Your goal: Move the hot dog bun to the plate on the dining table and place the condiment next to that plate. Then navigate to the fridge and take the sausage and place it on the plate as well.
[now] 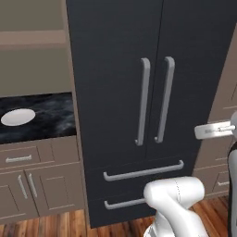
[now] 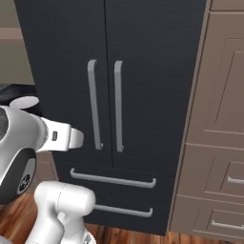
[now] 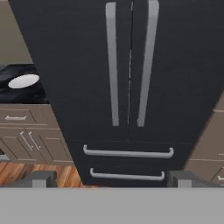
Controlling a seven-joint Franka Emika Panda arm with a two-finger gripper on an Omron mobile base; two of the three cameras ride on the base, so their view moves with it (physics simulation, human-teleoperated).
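Observation:
The fridge (image 1: 111, 69) (image 2: 62, 43) (image 3: 74, 65) stands straight ahead, tall and matte black, both doors shut. Two long curved grey handles (image 1: 144, 102) (image 3: 112, 65) run either side of the door seam, with two grey drawer bars (image 1: 143, 172) (image 3: 127, 153) below. In the hand view my gripper (image 3: 112, 179) is open, fingertips (image 3: 41, 178) set wide apart, nothing between them, pointing at the lower fridge from a short distance away. The hot dog bun, the plate, the dining table, the condiment and the sausage are out of view.
Left of the fridge a black marbled worktop (image 1: 51, 115) over wooden cabinets (image 1: 28, 185) carries a small plain white plate (image 1: 17, 116) (image 3: 24, 81). Tall wooden cabinets with drawers (image 2: 219, 124) flank the fridge on the right. The floor is wood (image 1: 46, 227).

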